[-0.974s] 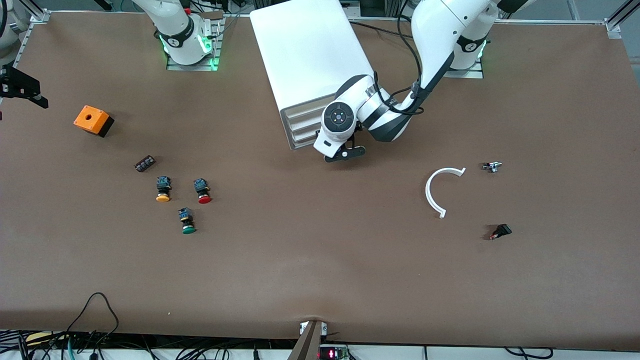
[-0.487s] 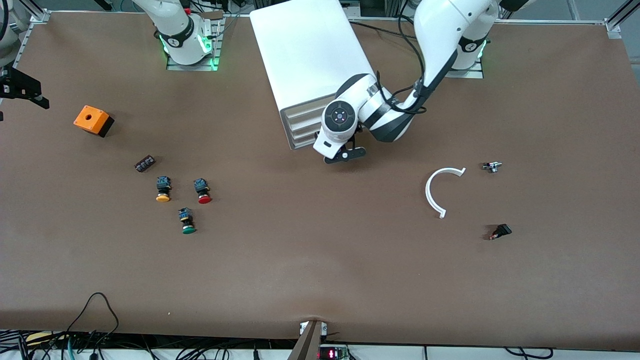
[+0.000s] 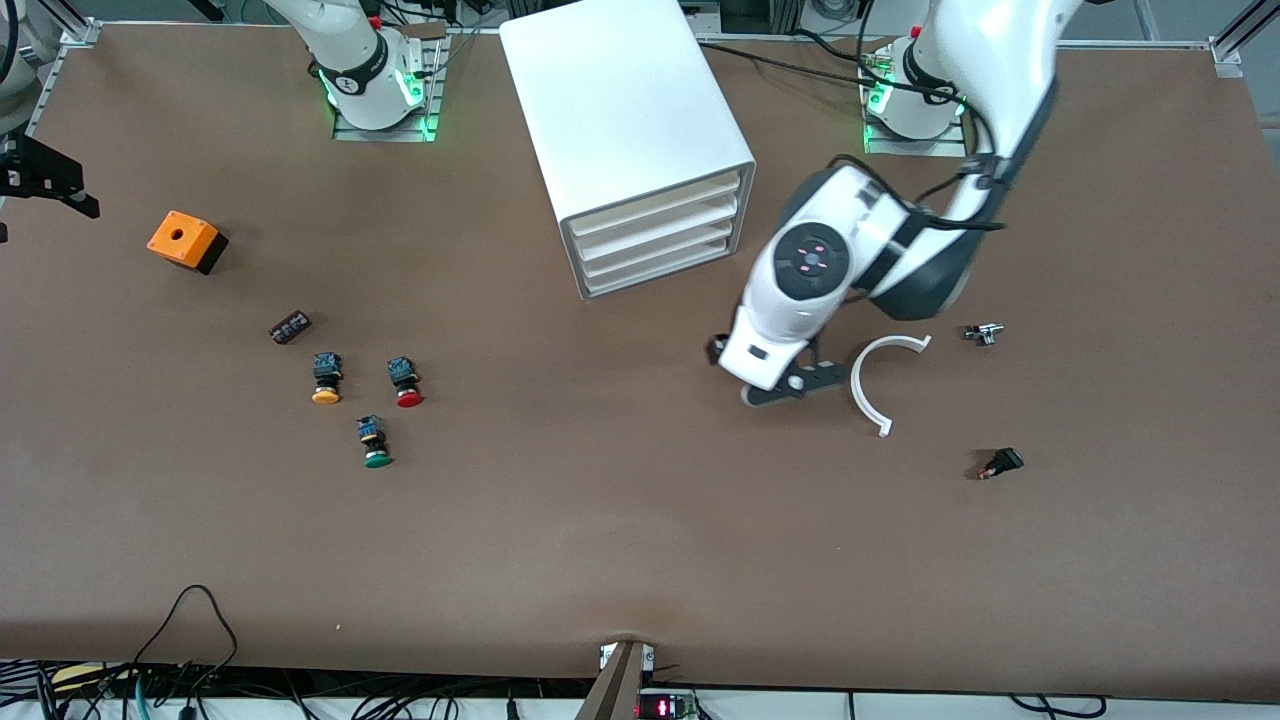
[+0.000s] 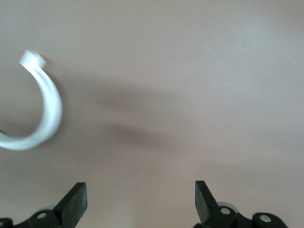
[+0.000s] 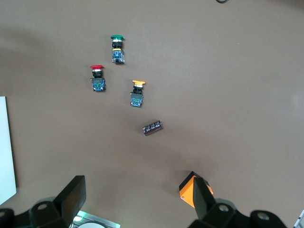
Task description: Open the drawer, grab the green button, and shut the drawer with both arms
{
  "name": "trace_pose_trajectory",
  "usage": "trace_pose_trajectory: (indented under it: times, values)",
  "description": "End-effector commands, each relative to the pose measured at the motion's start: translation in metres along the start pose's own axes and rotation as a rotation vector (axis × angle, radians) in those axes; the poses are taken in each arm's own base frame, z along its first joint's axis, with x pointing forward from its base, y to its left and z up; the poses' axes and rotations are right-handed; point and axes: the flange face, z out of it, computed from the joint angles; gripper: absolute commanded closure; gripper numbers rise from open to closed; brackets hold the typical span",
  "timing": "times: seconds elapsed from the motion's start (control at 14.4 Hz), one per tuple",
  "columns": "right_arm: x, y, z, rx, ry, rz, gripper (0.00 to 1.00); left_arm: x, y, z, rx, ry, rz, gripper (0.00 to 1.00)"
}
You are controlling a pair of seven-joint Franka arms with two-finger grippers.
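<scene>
The white cabinet (image 3: 620, 110) stands at the table's back middle. Its four tray drawers (image 3: 655, 235) all look pushed in. The green-capped button (image 3: 376, 443) lies on the table toward the right arm's end, nearer the front camera than the red and yellow buttons. It also shows in the right wrist view (image 5: 117, 46). My left gripper (image 3: 755, 368) is open and empty, high over bare table between the cabinet and a white C-shaped piece (image 3: 880, 380); the left wrist view (image 4: 140, 204) shows the same. My right gripper (image 5: 137, 204) is open and empty, waiting high beside the orange box.
A red-capped button (image 3: 406, 384) and a yellow-capped button (image 3: 326, 379) lie by the green one. A small black part (image 3: 289, 327) and an orange box (image 3: 186, 241) lie toward the right arm's end. Two small parts (image 3: 984, 333) (image 3: 1001, 463) lie toward the left arm's end.
My left arm has swung away from the cabinet's front toward the white C-shaped piece, leaving the drawer fronts uncovered. The right arm has not moved.
</scene>
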Motion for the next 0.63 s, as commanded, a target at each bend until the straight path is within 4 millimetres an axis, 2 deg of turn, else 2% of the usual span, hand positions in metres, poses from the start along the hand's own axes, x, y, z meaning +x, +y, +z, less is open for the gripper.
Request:
trace_pose_trajectory:
  times: [0.0, 0.14, 0.28, 0.49, 0.56]
  values:
    - [-0.001, 0.0, -0.001, -0.016, -0.003, -0.008, 0.0, 0.033, -0.053, -0.045, 0.051, 0.008, 0.158, 0.0]
    - [-0.001, -0.001, -0.001, -0.016, -0.003, -0.007, 0.0, 0.055, -0.089, -0.074, 0.063, -0.008, 0.263, 0.0]
    - [-0.001, -0.002, -0.001, -0.016, -0.003, -0.008, 0.0, 0.067, -0.118, -0.102, 0.064, -0.022, 0.313, 0.0]
    - [0.0, -0.003, -0.001, -0.016, -0.003, -0.02, 0.0, 0.048, -0.139, -0.167, 0.081, 0.007, 0.3, 0.0]
    - [0.0, -0.003, -0.001, -0.015, -0.005, -0.02, 0.0, 0.042, -0.142, -0.182, 0.081, 0.031, 0.298, 0.0]
